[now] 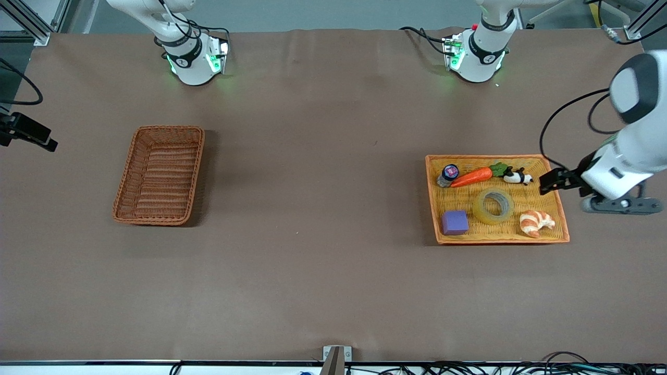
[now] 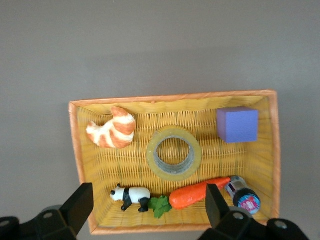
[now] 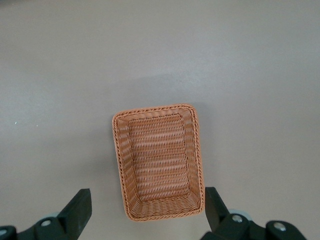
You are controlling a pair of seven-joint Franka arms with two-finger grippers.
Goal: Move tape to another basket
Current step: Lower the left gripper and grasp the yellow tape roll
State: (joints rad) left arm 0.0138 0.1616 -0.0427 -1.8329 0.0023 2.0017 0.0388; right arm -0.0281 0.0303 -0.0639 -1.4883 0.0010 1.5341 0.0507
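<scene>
1. Translucent yellowish tape point(image 1: 493, 205), a thick roll with a grey core, lies flat near the middle of the orange-yellow tray basket point(image 1: 432, 198) at the left arm's end of the table; nothing holds it.
2. Sharing the tray basket with the tape: a purple cube point(image 1: 455, 222) just beside it toward the right arm's end, a toy croissant point(image 1: 536, 222) toward the left arm's end, and, farther from the front camera, a toy carrot point(image 1: 475, 176), a panda figure point(image 1: 517, 177) and a small capped jar point(image 1: 448, 175).
3. Target: the reddish-brown wicker basket point(image 1: 159, 175), well apart from the tape at the right arm's end of the table. It holds nothing.
4. Left gripper point(image 1: 553, 181): in the air at the edge of the tray basket on the left arm's side, not yet over the tape. The left wrist view shows its fingers point(image 2: 80, 205) spread wide and empty, with the tape point(image 2: 174, 153) in line between them below.
5. Right gripper point(image 3: 148, 212): seen in its own wrist view and at the left edge of the front view, fingers spread and empty, high over the wicker basket point(image 3: 159, 161); this arm appears to wait.
6. Progress, as judged: nothing of the transfer is done. Descent onto the tape, grasp, lift, carry to the wicker basket and release all remain.
</scene>
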